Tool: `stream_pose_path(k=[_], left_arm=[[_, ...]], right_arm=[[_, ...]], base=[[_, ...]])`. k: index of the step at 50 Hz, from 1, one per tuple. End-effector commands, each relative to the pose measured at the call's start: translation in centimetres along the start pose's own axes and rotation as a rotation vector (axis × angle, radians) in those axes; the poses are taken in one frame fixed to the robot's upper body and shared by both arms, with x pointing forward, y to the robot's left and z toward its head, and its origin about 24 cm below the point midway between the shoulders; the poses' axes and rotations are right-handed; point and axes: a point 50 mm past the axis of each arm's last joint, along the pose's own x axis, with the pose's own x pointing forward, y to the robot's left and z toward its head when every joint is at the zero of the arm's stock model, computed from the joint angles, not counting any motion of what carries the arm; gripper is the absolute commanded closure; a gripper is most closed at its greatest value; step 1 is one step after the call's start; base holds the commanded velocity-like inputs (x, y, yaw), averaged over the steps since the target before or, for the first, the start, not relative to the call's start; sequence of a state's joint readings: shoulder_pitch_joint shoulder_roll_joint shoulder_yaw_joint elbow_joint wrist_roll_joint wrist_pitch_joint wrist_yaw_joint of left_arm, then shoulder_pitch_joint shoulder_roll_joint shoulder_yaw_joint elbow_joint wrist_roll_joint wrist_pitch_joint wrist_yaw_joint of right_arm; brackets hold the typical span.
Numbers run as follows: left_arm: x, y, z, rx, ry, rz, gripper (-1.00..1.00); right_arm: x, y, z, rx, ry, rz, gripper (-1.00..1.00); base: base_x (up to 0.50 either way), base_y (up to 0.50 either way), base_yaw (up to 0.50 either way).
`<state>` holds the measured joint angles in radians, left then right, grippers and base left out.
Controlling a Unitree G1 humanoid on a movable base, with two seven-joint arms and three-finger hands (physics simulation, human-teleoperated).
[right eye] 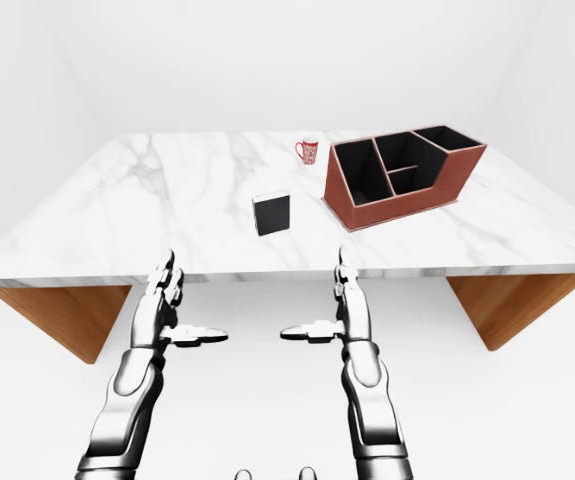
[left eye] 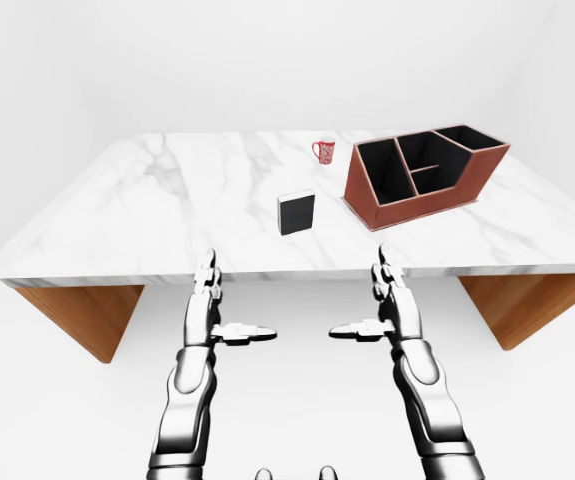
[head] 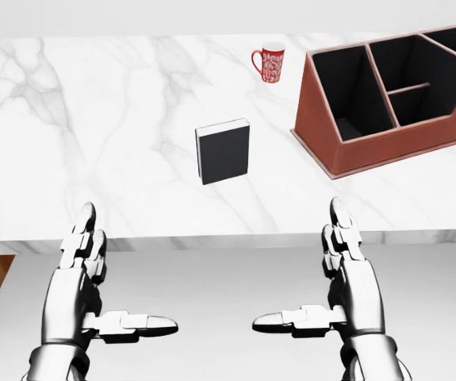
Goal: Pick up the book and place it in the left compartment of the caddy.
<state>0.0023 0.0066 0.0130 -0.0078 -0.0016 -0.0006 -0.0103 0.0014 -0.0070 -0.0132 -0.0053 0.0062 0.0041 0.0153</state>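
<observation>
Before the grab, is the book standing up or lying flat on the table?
Standing upright: the book shows its dark cover facing the camera, white page edges along its top.

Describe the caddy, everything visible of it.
The caddy is a reddish-brown box with black-lined insides, its near wall low and its sides sloping up toward the view's top. Dividers split it into a tall left compartment and smaller ones to the right. It looks empty, sits flat on the marble table, right of the book, touching nothing else.
</observation>
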Motion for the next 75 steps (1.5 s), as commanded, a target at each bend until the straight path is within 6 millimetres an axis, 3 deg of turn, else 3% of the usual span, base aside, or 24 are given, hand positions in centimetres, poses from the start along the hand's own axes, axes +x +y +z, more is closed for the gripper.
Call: stream_pose_path(k=[1,38,39,40,44,45,60,75], left_arm=[[-0.1,0.7,0.4,0.014,-0.019,0.012,-1.00],[-0.4,0.5,0.6,0.027,-0.040,0.002,-1.00],[-0.5,0.5,0.8,0.028,-0.040,0.008,-1.00],[-0.5,0.5,0.8,0.026,-0.042,0.007,-1.00],[-0.5,0.5,0.8,0.026,-0.042,0.006,-1.00],[-0.4,0.5,0.6,0.027,-0.038,0.006,-1.00],[-0.6,0.4,0.7,0.037,-0.045,0.004,-1.00],[-0.5,0.4,0.5,0.040,-0.043,0.002,-1.00]], right_arm=[[-0.1,-0.6,0.1,-0.003,0.000,0.005,-1.00],[-0.5,-1.4,1.3,0.031,-0.047,-0.033,-1.00],[-0.7,-2.0,4.0,0.036,-0.123,-0.064,-1.00],[-0.9,-2.2,4.8,0.053,-0.159,-0.068,-1.00],[-0.9,-2.2,4.8,0.054,-0.162,-0.068,-1.00],[-1.3,-2.8,6.5,0.052,-0.232,-0.082,-1.00],[-2.1,-5.6,10.1,-0.068,-0.379,-0.138,-1.00],[-3.1,-7.4,12.6,-0.040,-0.496,-0.183,-1.00]], base=[[0.00,0.00,0.00],[0.00,0.00,0.00],[0.00,0.00,0.00],[0.00,0.00,0.00],[0.00,0.00,0.00],[0.00,0.00,0.00],[0.00,0.00,0.00],[0.00,0.00,0.00]])
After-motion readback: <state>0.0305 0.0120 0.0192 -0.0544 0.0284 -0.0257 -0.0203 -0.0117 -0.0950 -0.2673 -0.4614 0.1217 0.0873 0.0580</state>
